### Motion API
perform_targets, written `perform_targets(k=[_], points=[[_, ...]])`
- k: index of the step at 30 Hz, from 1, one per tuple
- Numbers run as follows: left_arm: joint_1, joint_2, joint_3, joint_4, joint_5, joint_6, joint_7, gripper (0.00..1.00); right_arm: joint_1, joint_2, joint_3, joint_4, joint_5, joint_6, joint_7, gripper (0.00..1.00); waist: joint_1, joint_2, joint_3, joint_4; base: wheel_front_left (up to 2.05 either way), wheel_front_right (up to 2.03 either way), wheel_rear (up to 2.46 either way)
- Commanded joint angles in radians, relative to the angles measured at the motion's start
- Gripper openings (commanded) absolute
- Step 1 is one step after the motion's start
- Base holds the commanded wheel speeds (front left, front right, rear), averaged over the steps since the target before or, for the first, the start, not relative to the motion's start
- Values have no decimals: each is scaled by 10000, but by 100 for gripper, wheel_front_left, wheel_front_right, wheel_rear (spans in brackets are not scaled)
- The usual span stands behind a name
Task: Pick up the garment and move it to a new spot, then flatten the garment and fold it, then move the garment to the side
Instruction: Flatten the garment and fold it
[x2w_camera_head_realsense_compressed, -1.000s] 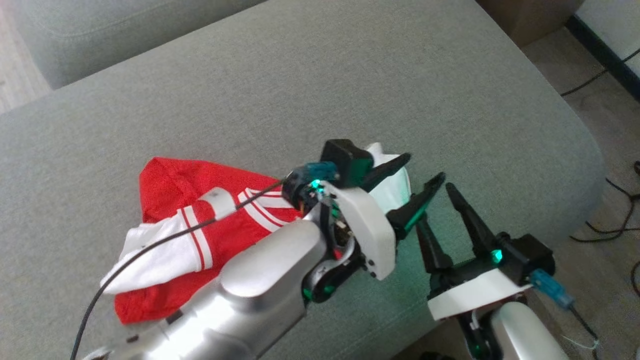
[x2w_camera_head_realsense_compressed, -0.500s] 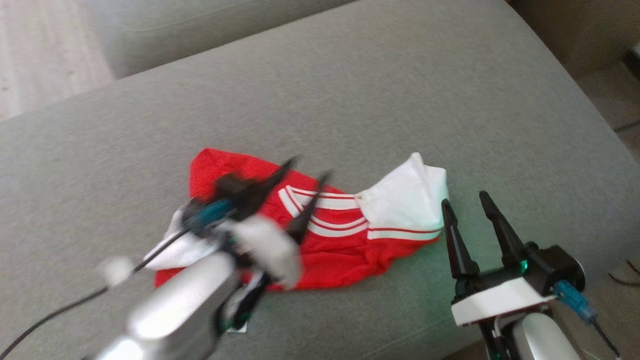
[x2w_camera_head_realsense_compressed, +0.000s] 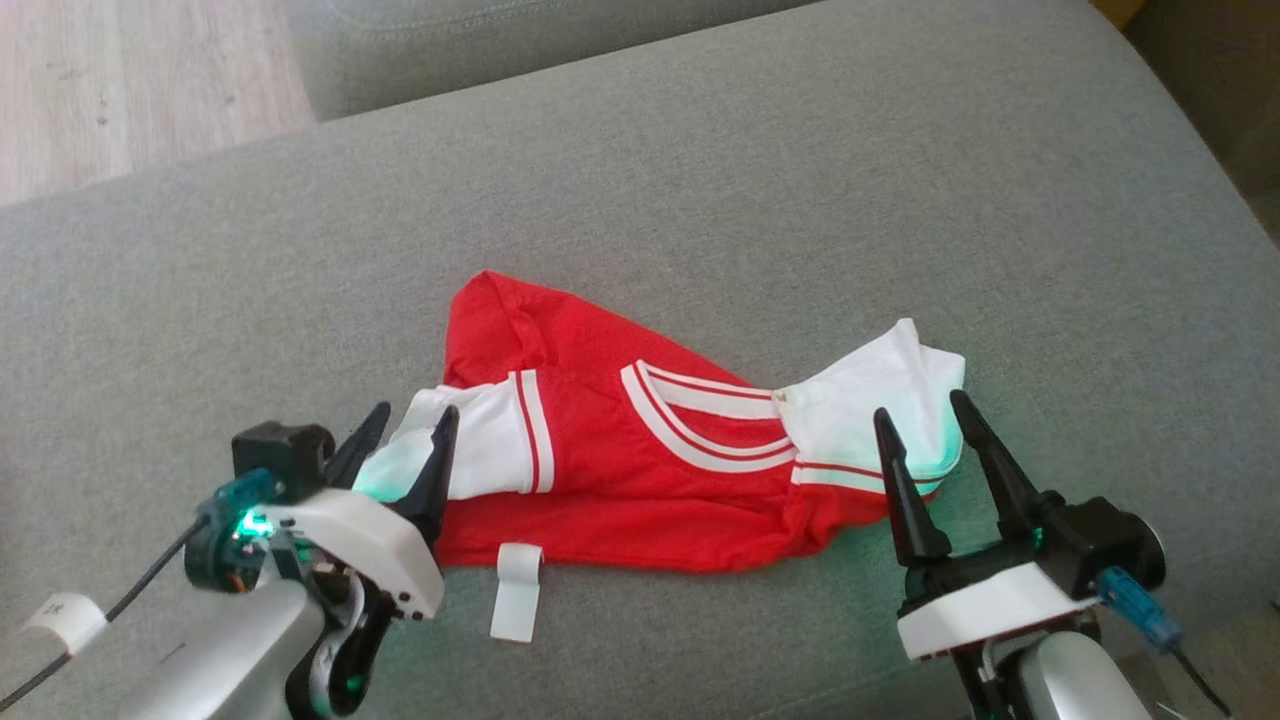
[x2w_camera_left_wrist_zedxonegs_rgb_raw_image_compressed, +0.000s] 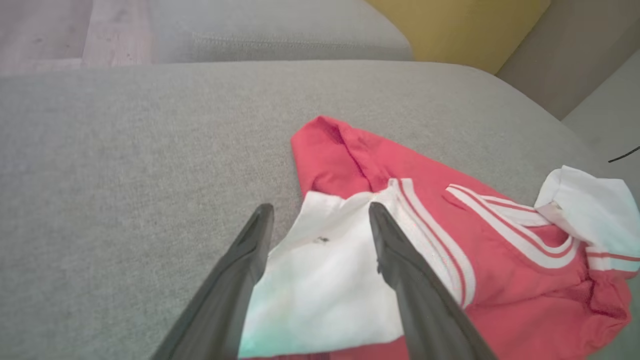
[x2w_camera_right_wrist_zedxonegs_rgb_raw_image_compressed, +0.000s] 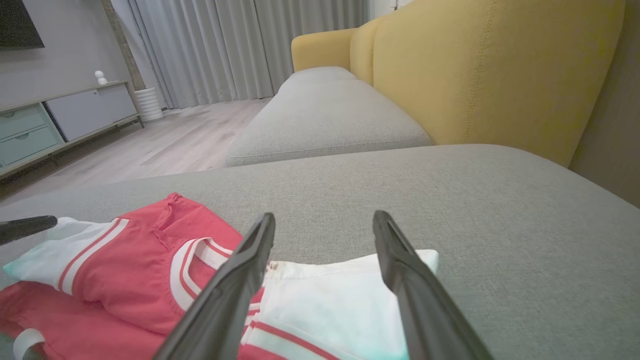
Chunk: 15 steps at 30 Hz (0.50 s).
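Grey sofa cushion (x2w_camera_head_realsense_compressed: 700, 150) spreads under me, with pale wooden floor (x2w_camera_head_realsense_compressed: 130, 90) at 11 o'clock in my head view. Near the cushion's middle lies the jersey (x2w_camera_head_realsense_compressed: 620, 470), crumpled: red body, white sleeves, and white-and-red stripes at the collar and sleeve seams. A red fold points toward 11 o'clock, and a white label (x2w_camera_head_realsense_compressed: 517, 590) sticks out at 6 o'clock.

My left gripper (x2w_camera_head_realsense_compressed: 417, 412) sits at the jersey's 9 o'clock end, with the nine-o'clock sleeve (x2w_camera_left_wrist_zedxonegs_rgb_raw_image_compressed: 320, 280) lying between its fingers. My right gripper (x2w_camera_head_realsense_compressed: 919, 405) sits at the 3 o'clock end, straddling the three-o'clock sleeve (x2w_camera_right_wrist_zedxonegs_rgb_raw_image_compressed: 340, 300).

Both sets of jaws are spread wide and grip nothing. I cannot tell whether the fingertips touch the cloth.
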Motion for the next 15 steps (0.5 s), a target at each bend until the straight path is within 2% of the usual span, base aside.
perform_targets(k=[1,11,14,15], points=[[-413,179,507,-145,-20,-44,-54,100,-238,-9,248,-284,-80,67,-107,100,0,0,28,1,0,0,0],[-886,-178,508,1153,-454,-1044,64,100,-283,-9,364,-225,-101,67,-107,100,0,0,154,-300,0,0,0],[-926,-205,479,1311,-454,-1161,35,0,-253,-9,259,-244,-71,67,-107,100,0,0,146,-383,0,0,0],[-916,-239,413,1313,-445,-1257,39,0,-235,-9,215,-255,-54,67,-107,100,0,0,125,-407,0,0,0]])
